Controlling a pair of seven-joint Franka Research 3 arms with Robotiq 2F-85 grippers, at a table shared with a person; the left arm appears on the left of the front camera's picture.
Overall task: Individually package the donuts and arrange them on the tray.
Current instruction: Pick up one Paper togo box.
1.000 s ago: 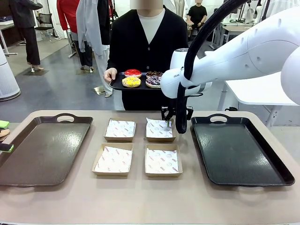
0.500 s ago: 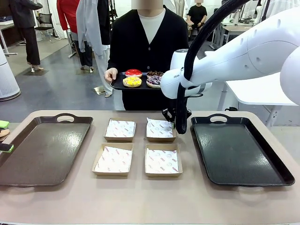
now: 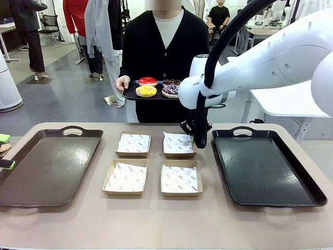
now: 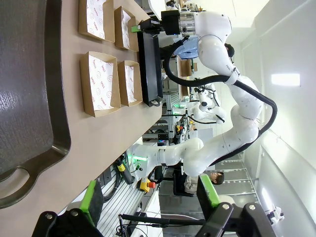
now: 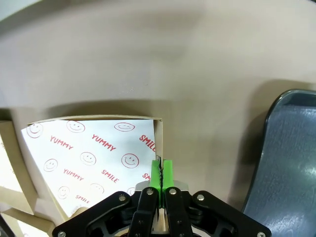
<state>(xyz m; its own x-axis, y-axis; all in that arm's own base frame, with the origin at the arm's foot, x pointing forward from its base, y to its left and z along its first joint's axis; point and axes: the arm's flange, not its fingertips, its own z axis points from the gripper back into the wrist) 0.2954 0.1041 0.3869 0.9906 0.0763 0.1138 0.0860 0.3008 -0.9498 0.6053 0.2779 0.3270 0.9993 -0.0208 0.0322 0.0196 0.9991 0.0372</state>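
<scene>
Pincer [image 5: 161, 167] newly tight on paper-lined box [image 3: 179, 154]

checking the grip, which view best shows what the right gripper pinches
Right wrist view: the right gripper is shut on a wall of the box, close up. The front view has a cable partly across it; the left wrist view shows it tiny.

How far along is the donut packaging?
Done: nothing. All four donuts sit on the person's tray, and the four boxes hold only paper. In hand: the right gripper is shut on the wall of the far-right box; the left gripper is open. Left: box every donut, then load a table tray.
</scene>
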